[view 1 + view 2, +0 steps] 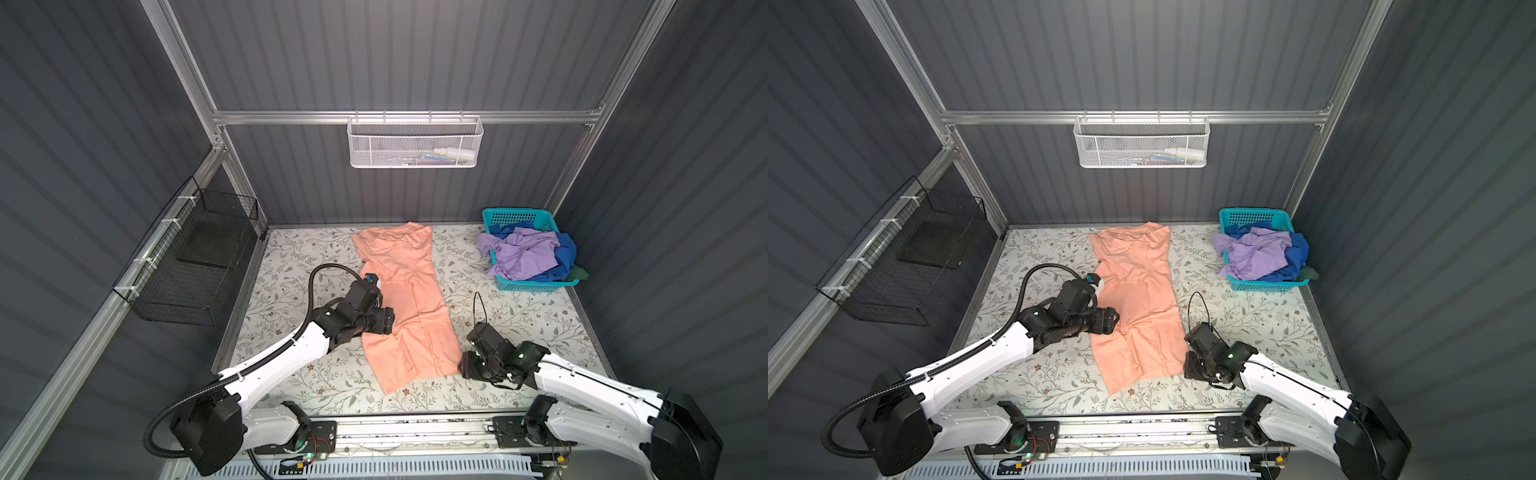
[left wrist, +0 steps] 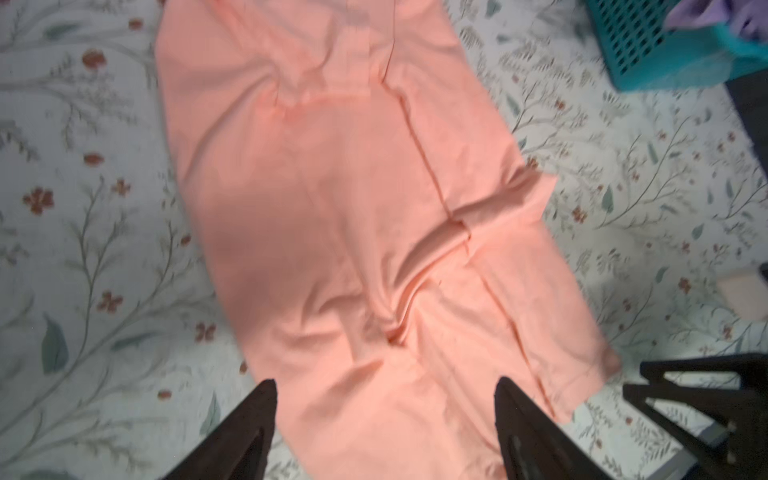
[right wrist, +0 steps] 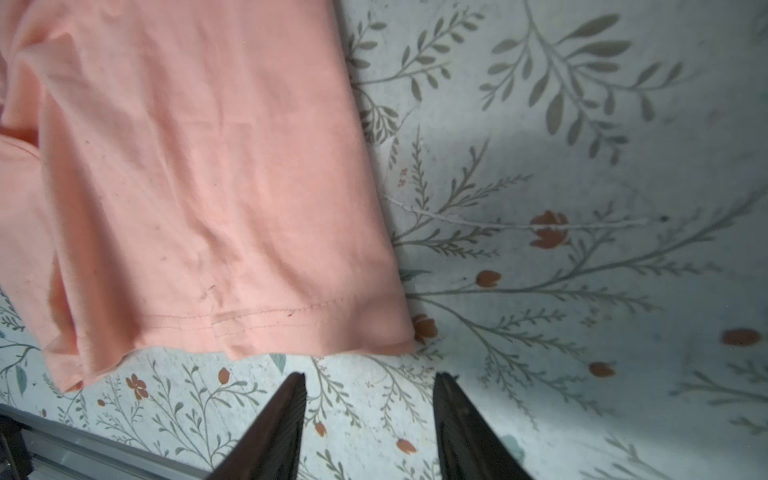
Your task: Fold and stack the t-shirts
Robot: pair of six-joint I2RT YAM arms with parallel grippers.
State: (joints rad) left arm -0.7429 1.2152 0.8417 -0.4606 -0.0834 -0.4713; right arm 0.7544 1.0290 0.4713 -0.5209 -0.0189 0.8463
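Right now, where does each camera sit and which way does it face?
Top views: high at the front, looking down and back; left arm, right arm, peach t-shirt, teal basket show.
Left wrist: on the left arm, looking along the open left pincer onto the t-shirt's middle.
Right wrist: on the right arm, looking past the open right pincer at the t-shirt's hem corner and table.
Shared: every view shows the t-shirt.

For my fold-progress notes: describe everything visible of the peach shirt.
The peach-orange t-shirt is soft cloth, no print showing, lying on the floral table cover, sides folded inward into a long wrinkled strip, collar far, stitched hem near the arms. The open left gripper hangs over its left edge; the right gripper is just off the hem corner, apart.
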